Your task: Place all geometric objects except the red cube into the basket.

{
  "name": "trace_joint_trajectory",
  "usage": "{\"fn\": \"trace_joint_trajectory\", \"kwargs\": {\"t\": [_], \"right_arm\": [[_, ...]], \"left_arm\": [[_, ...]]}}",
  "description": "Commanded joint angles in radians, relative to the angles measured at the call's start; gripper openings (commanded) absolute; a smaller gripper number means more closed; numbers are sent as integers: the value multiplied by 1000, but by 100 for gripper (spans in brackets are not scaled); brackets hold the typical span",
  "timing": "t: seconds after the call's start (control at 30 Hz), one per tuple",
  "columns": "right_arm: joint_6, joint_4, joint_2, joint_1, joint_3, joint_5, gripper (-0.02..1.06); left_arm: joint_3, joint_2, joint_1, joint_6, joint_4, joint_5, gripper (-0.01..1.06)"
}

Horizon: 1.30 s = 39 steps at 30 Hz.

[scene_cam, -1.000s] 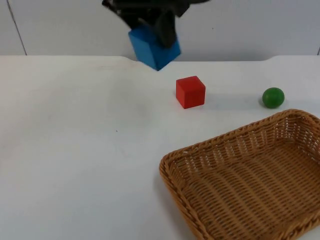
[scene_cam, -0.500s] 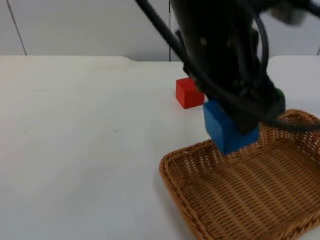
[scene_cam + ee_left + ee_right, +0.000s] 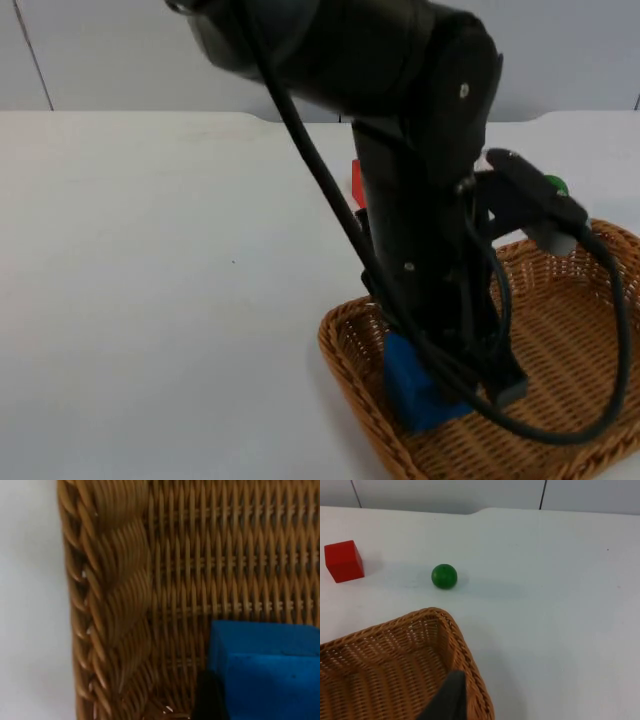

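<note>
My left gripper (image 3: 455,385) reaches down into the wicker basket (image 3: 340,338) and is shut on the blue cube (image 3: 408,388), which sits low in the basket's front left corner. In the left wrist view the blue cube (image 3: 265,672) lies just above the woven floor, close to the basket's wall (image 3: 115,605). The left arm hides most of the red cube (image 3: 355,180) and the green ball (image 3: 553,185). The right wrist view has the red cube (image 3: 342,561) and the green ball (image 3: 444,576) on the table beyond the basket (image 3: 395,670). My right gripper (image 3: 447,700) waits above the basket's corner.
White table spreads to the left of the basket and behind it up to the grey partition wall (image 3: 120,50). The left arm's bulk stands over the table's middle and the basket's left half.
The left arm has carried the blue cube from the back of the table, past the red cube, over the rim and down into the basket's front left corner.
</note>
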Motion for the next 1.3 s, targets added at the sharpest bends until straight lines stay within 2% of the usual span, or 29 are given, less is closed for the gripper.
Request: {"fn": "trace_joint_trajectory", "kwargs": {"t": [0.0, 0.07, 0.1, 0.13, 0.23, 0.3, 0.33, 0.37, 0.57, 0.8, 1.07, 1.17, 1.27], "right_arm": [[0, 2, 1, -7, 4, -20, 105], [0, 2, 1, -7, 4, -20, 105], [0, 2, 1, -7, 4, -20, 105], [0, 2, 1, -7, 4, -20, 105], [0, 2, 1, -7, 4, -20, 105], [0, 2, 1, -7, 4, -20, 105], [0, 2, 1, -7, 4, -20, 105], [0, 2, 1, -7, 4, -20, 105], [0, 2, 1, -7, 4, -20, 105], [0, 2, 1, -7, 4, -20, 105], [-7, 2, 1, -7, 4, -16, 105], [-7, 2, 1, -7, 4, -14, 105], [-7, 2, 1, -7, 4, -14, 105]], "left_arm": [[2, 8, -6, -16, -7, -14, 2], [2, 8, -6, -20, -15, -14, 13], [2, 8, -6, -20, -24, -17, 22], [2, 8, -6, -20, -24, -17, 22], [2, 8, -6, -20, -57, -13, 61], [2, 4, -6, -20, -68, -2, 90], [2, 4, -6, -20, -68, -2, 90], [2, -4, -6, -20, -75, 6, 103], [2, -102, -6, -20, -81, 16, 105], [2, -253, 22, -20, -58, 74, 105], [25, -344, 187, -20, -117, 152, 105], [84, -374, 237, -20, -146, 147, 105], [207, -448, 296, -20, -158, 98, 105]]}}
